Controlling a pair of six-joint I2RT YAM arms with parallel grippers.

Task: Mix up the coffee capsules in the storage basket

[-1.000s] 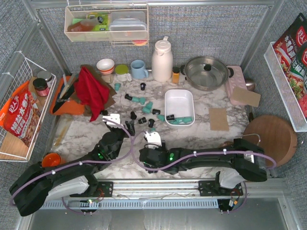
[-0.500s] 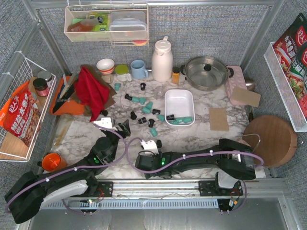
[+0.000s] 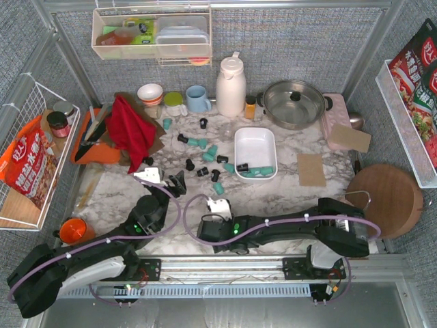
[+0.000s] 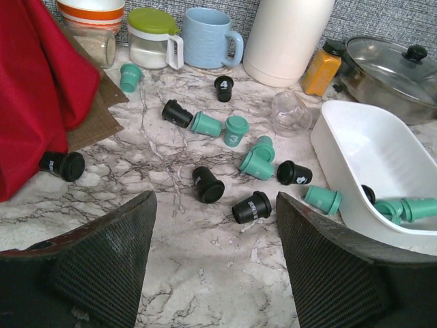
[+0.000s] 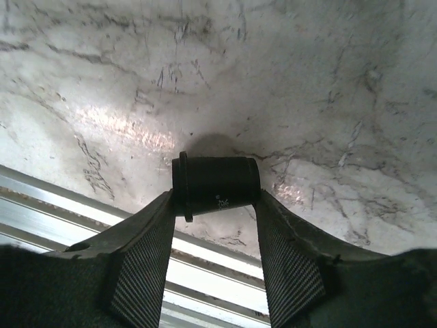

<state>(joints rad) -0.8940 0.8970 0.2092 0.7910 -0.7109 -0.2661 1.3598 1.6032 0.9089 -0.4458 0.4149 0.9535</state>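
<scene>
Teal and black coffee capsules (image 3: 198, 143) lie scattered on the marble left of the white storage basket (image 3: 255, 140). In the basket's near end are a few more capsules (image 3: 256, 172), most of them teal. My right gripper (image 5: 214, 196) is low over the marble by the table's near rail. It is shut on a black capsule (image 5: 217, 183) that lies sideways, with a finger pressed on each end. My left gripper (image 4: 215, 212) hangs open over bare marble. Just ahead of it are two black capsules (image 4: 208, 184), and the basket (image 4: 369, 147) is to its right.
A red cloth (image 3: 130, 130) lies at the left. Bowls, a lidded jar, a blue mug (image 3: 198, 99), a white thermos (image 3: 231, 85), a black-capped orange jar (image 3: 250, 106) and a lidded pan (image 3: 293, 102) line the back. A round wooden board (image 3: 384, 198) sits at the right.
My right gripper's fingers have closed onto the black capsule near the front rail. The left arm shifted up and left a little, opened slightly wider, then stayed still.
</scene>
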